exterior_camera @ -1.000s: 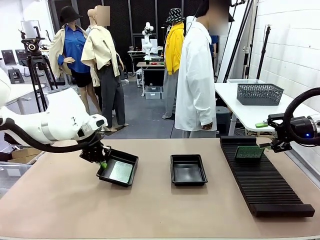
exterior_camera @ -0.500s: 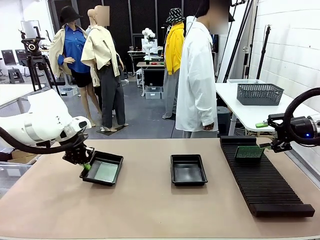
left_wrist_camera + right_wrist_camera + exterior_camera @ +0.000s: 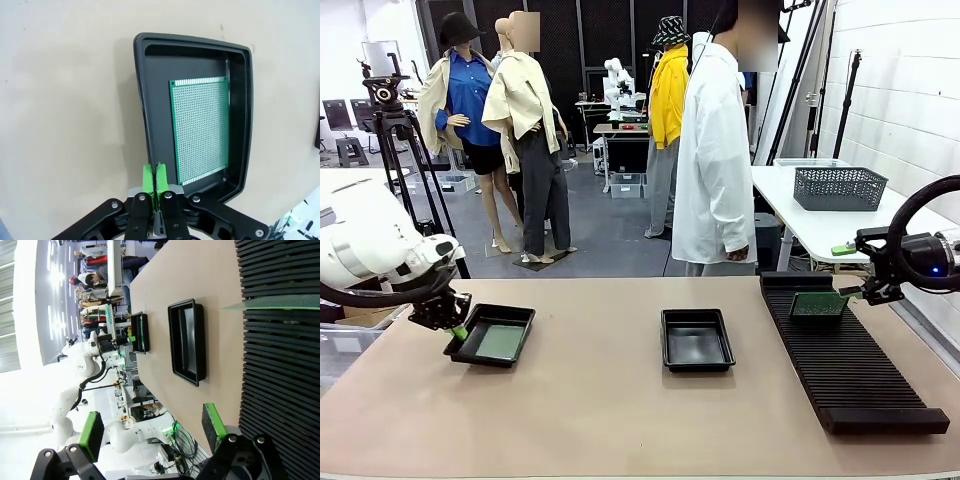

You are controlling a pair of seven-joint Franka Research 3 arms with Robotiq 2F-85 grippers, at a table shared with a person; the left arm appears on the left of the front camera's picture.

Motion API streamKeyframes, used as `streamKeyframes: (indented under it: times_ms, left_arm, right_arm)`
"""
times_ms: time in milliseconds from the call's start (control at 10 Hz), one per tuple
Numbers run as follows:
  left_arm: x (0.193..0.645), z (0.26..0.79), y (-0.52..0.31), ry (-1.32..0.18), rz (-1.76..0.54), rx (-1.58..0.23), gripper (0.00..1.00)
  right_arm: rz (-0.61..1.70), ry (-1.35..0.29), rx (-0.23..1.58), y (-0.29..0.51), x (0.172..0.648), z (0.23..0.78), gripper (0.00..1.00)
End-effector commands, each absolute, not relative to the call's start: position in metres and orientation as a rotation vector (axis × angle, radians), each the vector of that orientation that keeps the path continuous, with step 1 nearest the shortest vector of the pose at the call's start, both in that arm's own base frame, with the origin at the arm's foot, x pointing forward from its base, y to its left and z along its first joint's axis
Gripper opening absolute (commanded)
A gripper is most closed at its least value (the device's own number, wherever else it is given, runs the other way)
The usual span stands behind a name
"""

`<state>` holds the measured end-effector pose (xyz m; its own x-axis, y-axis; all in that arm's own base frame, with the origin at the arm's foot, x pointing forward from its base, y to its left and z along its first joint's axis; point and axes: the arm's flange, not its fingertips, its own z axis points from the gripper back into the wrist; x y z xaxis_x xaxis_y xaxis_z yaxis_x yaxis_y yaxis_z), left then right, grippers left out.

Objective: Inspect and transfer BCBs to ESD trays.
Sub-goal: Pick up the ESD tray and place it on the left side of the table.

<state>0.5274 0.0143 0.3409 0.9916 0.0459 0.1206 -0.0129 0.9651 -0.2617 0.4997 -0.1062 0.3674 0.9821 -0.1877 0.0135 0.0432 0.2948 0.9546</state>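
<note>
BCB in tray: a green perforated BCB (image 3: 200, 130) is laid flat on the floor of the left ESD tray (image 3: 520, 318). Its long axis runs along the tray's long axis, and one long edge is set against a long wall.
Tray heading: the tray's long axis is pointed roughly from the near side of the worktop (image 3: 620, 420) toward the far side, slightly skewed.
Left gripper: the left gripper (image 3: 154, 172) is seen with its fingers (image 3: 147, 176) clenched on the tray's rim near one corner. The tray is resting on the worktop.
Second BCB: another BCB (image 3: 817, 303) is stood on edge in a slot at the far end of the black slotted rack (image 3: 850, 380), its long edge lying across the rack.
Right gripper: the right gripper (image 3: 848, 272) is held just beside the rack's far right corner, its fingers spread wide with nothing between them.
Edges and room: the left tray is placed close to the worktop's left edge. A broad bare stretch is left between it and the middle ESD tray (image 3: 697, 318), and the near strip is open.
Change: the left tray and its arm have been moved well toward the robot's left. The right gripper and the rack's board are unchanged.
</note>
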Motion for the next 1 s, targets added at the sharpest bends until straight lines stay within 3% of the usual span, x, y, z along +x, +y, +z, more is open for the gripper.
streamKeyframes:
  times_ms: [0,300,900]
  left_arm:
    - [0.540,0.340,0.036,-0.120,-0.020,-0.322,0.00]
    - [0.540,0.347,0.072,-0.175,-0.054,-0.301,0.00]
    - [0.540,0.338,0.136,-0.128,-0.044,-0.272,0.00]
  right_arm:
    - [-0.164,-0.135,1.254,-0.104,0.497,0.368,1.00]
    - [-0.164,-0.135,1.254,-0.104,0.497,0.368,1.00]
    - [-0.164,-0.135,1.254,-0.104,0.497,0.368,1.00]
